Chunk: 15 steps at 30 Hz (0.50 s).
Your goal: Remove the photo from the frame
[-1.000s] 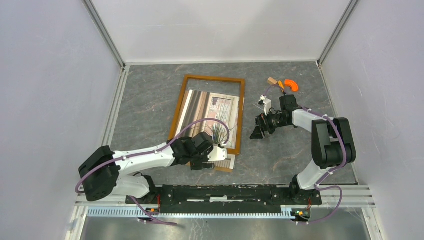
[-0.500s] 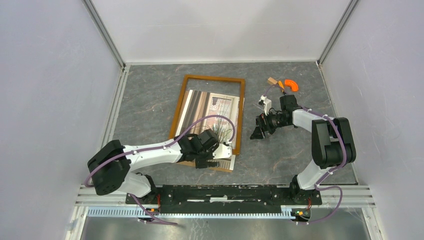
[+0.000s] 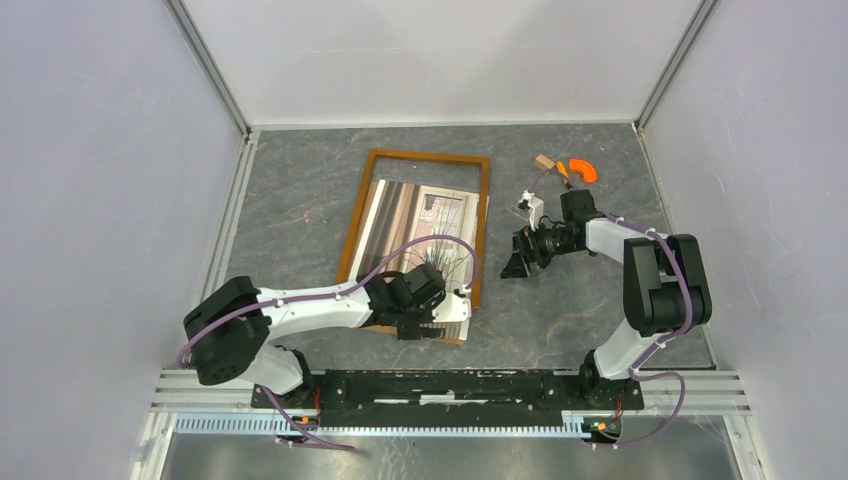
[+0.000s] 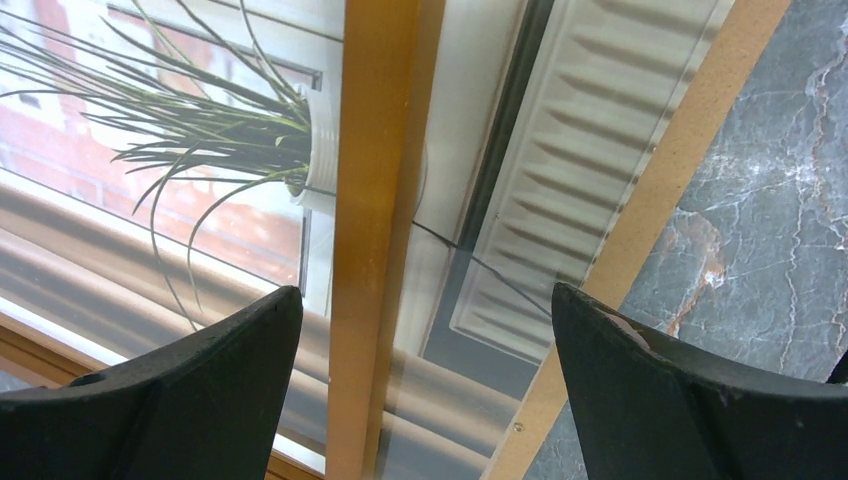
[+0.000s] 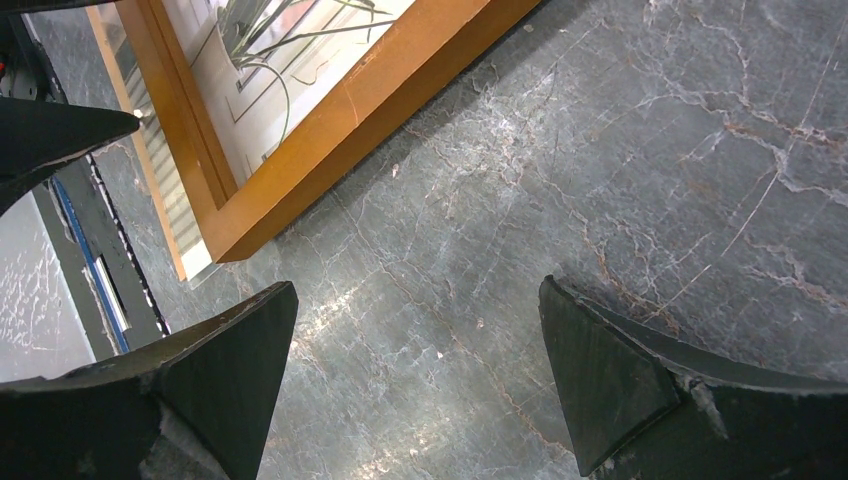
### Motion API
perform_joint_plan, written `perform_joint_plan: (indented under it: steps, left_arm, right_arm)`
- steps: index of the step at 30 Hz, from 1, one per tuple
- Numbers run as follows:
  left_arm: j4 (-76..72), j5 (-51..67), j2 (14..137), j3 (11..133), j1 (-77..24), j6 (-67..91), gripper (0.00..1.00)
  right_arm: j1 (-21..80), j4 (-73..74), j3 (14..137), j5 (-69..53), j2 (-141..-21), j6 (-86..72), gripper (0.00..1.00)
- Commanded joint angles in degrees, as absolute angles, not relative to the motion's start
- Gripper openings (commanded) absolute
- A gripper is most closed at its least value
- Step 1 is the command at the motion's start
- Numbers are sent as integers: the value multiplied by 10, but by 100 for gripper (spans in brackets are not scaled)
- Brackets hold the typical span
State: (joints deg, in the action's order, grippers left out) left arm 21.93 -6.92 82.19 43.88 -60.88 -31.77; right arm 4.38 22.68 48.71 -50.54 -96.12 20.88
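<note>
1. Top view: the left arm has slid right; the left gripper (image 3: pixel 455 308) sits over the near end of the frame (image 3: pixel 430 157) on the table (image 3: pixel 300 200).
2. Left wrist view: it is wide apart, empty; the photo (image 4: pixel 200 150) pokes out under the frame.
3. Right wrist view: the right gripper (image 5: pixel 415 290) is wide apart beside the frame.

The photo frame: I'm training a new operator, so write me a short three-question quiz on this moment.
1. True or false: the right pincer is shut on the frame.
2. Which hangs over the photo: A, the left pincer; B, the right pincer; C, neither?
3. What colour is the small curved object at the far right of the table?
Key: 1 false; 2 A; 3 orange.
</note>
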Motion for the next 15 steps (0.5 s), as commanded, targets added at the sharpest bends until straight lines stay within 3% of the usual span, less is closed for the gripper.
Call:
perform_joint_plan:
  steps: [1,15]
  left_arm:
    - [190,-87,833,455,-621,-289,100]
    - [199,-54,837,460,-653,-273,100]
  right_arm:
    - [44,245,489,-479,-979,214,98]
    - [44,244,490,-479,-985,214,98]
